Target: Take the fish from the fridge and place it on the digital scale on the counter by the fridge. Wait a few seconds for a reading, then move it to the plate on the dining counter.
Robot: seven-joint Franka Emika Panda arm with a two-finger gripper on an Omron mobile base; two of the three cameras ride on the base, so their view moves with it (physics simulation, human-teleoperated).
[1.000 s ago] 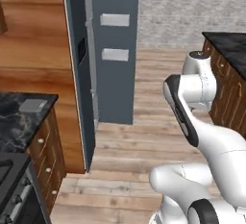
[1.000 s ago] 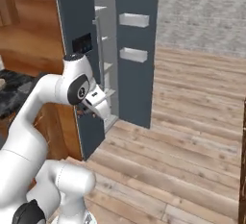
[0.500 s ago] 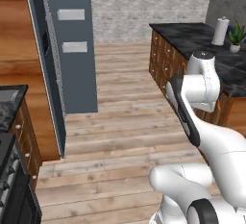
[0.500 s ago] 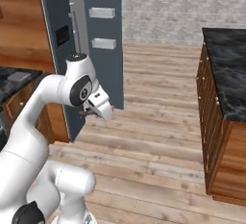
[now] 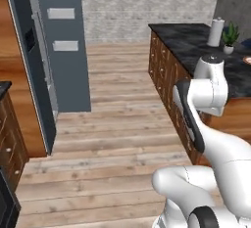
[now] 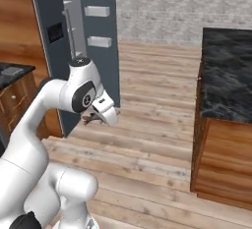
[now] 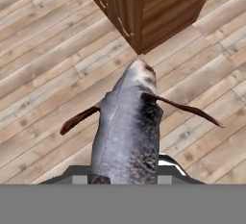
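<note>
One grey fish (image 7: 129, 136) is being gripped in the gripper (image 6: 92, 118), carried above the wooden floor (image 5: 112, 144) toward the dining counter (image 6: 227, 71)

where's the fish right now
The fish is clamped in the end effector, carried in the air above the wooden floor; in the hand view its head points toward the corner of the brown wooden dining counter base.

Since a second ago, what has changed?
The base has turned away from the fridge toward the dining counter, so the whole scene slid left in both base views. The gripper stayed shut on the fish, arm pose unchanged.
</note>
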